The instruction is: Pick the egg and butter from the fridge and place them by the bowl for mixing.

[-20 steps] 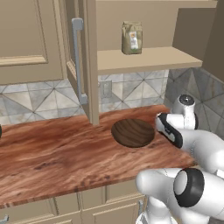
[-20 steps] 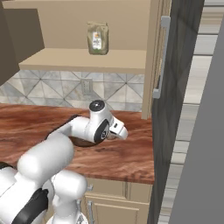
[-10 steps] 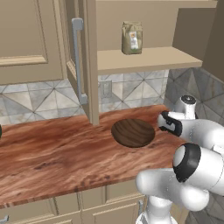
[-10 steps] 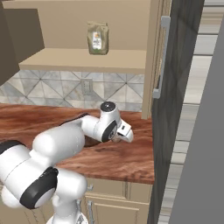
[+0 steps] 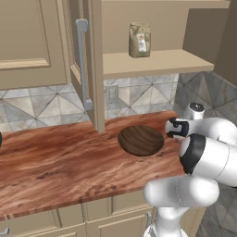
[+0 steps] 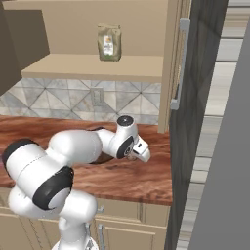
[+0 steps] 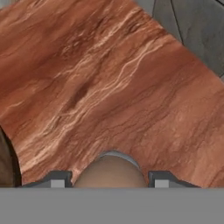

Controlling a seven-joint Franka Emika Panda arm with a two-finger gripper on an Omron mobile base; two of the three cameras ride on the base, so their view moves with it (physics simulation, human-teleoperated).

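Holding egg (image 7: 111,171) between fingertips (image 7: 55,179), gripper (image 7: 109,180) just right of bowl (image 5: 140,140); bare counter (image 7: 109,87) directly below, set-down next.

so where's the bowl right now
The bowl sits on the wooden counter in the left base view, just right of the open cabinet door, with the gripper at its right edge.
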